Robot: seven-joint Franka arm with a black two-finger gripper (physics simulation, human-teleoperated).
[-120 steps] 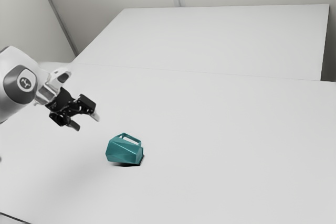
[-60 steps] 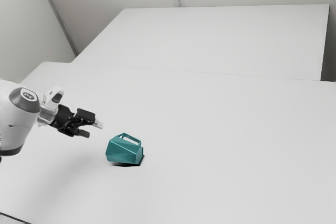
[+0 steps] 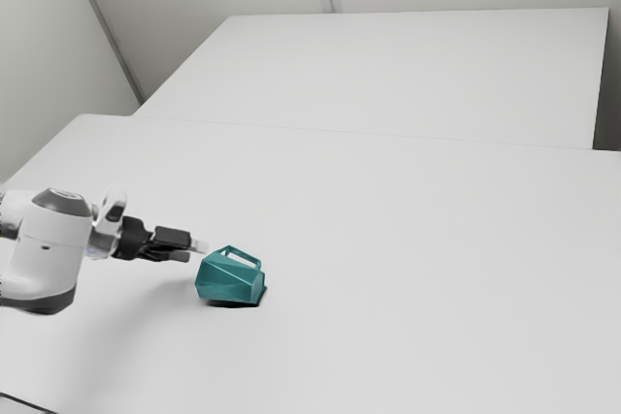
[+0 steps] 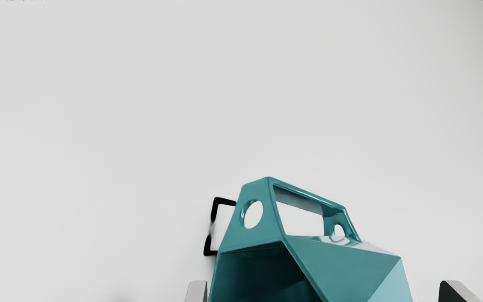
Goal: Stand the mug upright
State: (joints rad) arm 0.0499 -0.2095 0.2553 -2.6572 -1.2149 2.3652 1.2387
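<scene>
The mug lies on its side on the table, mouth facing the gripper's spread fingers, and looks stiff, light and perhaps slippery, its raised handle probably offering the surest hold.

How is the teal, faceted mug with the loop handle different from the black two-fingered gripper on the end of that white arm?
The teal, faceted mug lies on its side on the white table; the black gripper is held out by the white arm. The mug is hollow with a loop handle, while the gripper has two separate fingers, spread apart. Both point roughly sideways, the mug's mouth facing the gripper.
</scene>
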